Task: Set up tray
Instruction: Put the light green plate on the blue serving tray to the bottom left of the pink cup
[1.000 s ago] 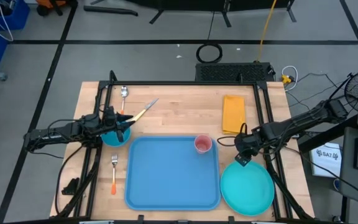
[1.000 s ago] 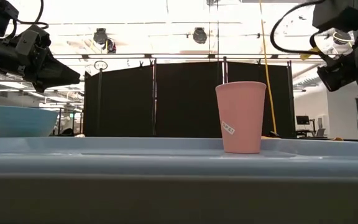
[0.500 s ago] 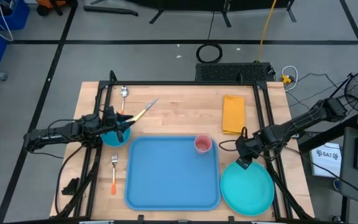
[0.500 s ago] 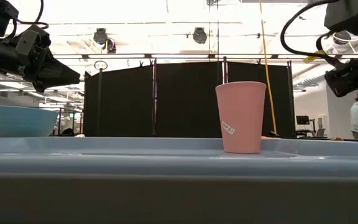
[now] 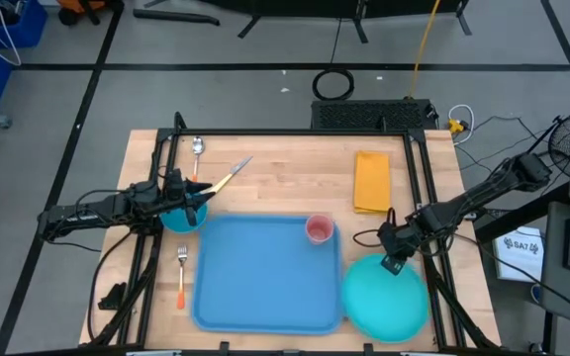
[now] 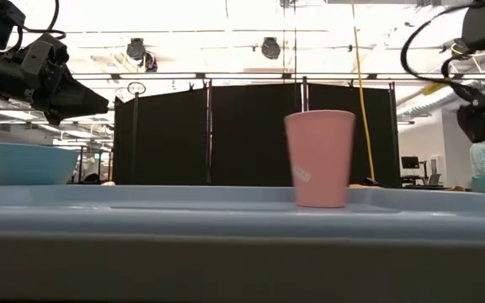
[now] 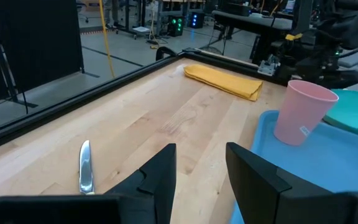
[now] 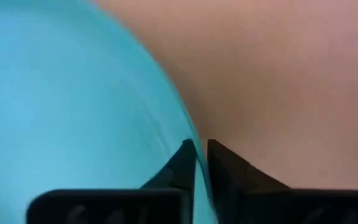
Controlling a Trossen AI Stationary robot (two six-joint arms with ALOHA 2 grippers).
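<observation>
The blue tray (image 5: 265, 282) lies on the table's near middle. A pink cup (image 5: 318, 228) stands upright in its far right corner and also shows in the low view (image 6: 318, 160). A turquoise plate (image 5: 384, 297) lies right of the tray, against its right rim. My right gripper (image 5: 396, 262) is shut on the plate's far rim. My left gripper (image 5: 198, 191) is open and empty over a blue bowl (image 5: 179, 218) at the tray's far left corner. My right gripper pinches the plate's far rim (image 8: 188, 140) between its two fingers, one finger on the plate's inner side and one outside it. The fingers come from above and from the far side, slanting down. The plate's left edge (image 5: 346, 292) meets the tray's rim.
A folded yellow napkin (image 5: 371, 181) lies at the far right. A spoon (image 5: 198, 148) and a knife (image 5: 230, 176) lie at the far left, and the knife also shows in the left wrist view (image 7: 86, 167). A fork (image 5: 181, 272) lies left of the tray. A person (image 6: 482, 156) stands in the room beyond.
My right gripper has gone toward the table's near edge and taken the plate's far rim. The plate has slid toward the table's left edge against the tray. The tray has slid a little to the left, carrying the upright cup with it.
</observation>
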